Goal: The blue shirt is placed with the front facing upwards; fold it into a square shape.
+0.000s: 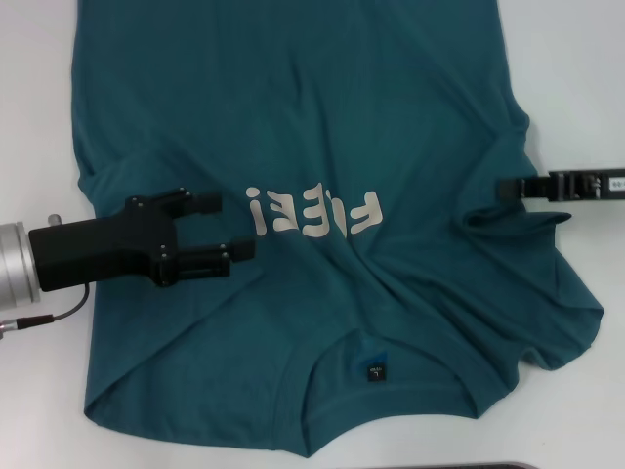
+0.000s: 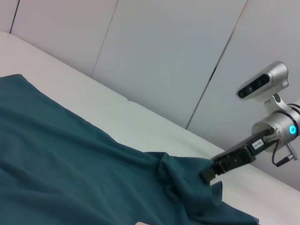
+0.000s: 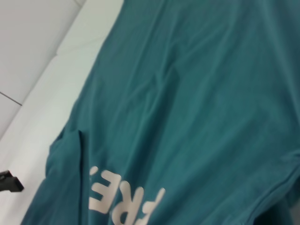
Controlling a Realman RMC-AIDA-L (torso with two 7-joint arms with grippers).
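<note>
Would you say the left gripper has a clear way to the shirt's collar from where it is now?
Probably yes: the left gripper hangs open over the blue shirt beside the lettering, and nothing lies between it and the collar.

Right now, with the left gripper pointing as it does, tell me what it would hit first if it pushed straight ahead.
The left gripper, open above the blue shirt, points across the chest toward the robot's right. Going straight on, it would first pass over the pale lettering; its height above the cloth is unclear, so contact is uncertain.
</note>
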